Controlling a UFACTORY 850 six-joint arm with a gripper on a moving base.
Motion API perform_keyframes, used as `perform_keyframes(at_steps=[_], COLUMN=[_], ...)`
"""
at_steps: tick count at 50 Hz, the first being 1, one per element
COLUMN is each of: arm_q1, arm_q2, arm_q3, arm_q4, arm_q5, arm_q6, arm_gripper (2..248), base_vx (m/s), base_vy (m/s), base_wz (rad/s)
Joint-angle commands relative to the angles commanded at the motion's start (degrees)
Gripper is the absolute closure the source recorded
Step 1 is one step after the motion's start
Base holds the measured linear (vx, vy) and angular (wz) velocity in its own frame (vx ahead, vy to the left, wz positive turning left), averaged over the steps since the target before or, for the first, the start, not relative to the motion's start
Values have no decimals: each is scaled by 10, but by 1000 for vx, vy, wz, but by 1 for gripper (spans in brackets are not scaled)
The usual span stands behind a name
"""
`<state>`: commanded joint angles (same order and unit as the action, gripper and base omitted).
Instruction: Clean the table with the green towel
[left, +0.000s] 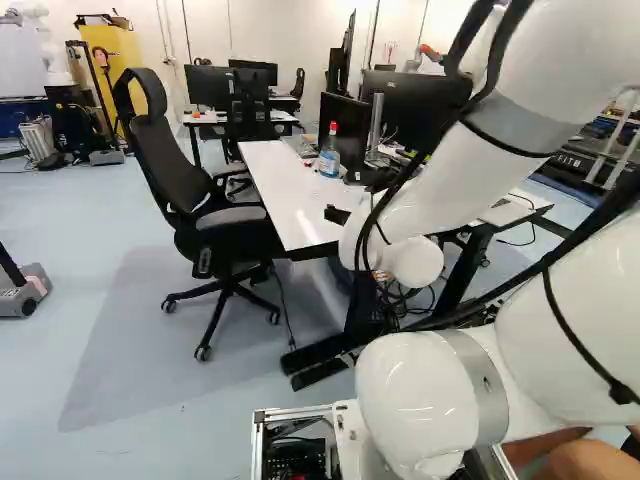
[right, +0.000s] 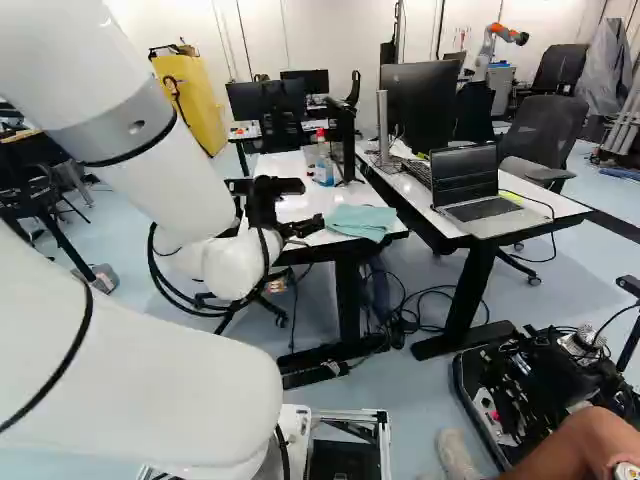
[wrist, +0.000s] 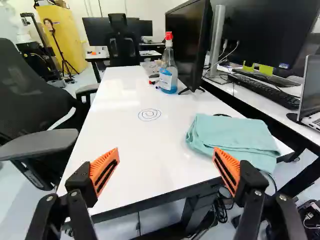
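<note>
In the right base view the gripper (right: 272, 200) hangs at the near end of the white table, left of the green towel. The wrist view shows the gripper (wrist: 166, 172) wide open, nothing between its orange pads. The folded green towel (wrist: 234, 139) lies on the near corner of the white table (wrist: 135, 135), ahead of and beside one finger. Farther along the tabletop is a blue scribble of rings (wrist: 149, 115). A spray bottle (wrist: 168, 67) with blue liquid and a red top stands beyond it, small marker-like items near its foot.
A black office chair (left: 215, 215) stands against the table's left side. Beside the bottle rises a monitor (wrist: 187, 42). An adjoining desk on the right carries a laptop (right: 478, 190), a keyboard (wrist: 262, 90) and another monitor. Cables hang under the tables. A person's leg (right: 575, 450) is near the base.
</note>
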<state>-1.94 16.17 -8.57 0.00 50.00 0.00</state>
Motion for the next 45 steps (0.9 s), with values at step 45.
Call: perform_keyframes(at_steps=[45], arm_q1=[-75], arm_q2=[-69], arm_q3=[-109], arm_q4=[0], arm_q5=[-33], arm_q6=[0], arm_gripper=[3], base_vx=[0], base_vy=[0], base_wz=[0])
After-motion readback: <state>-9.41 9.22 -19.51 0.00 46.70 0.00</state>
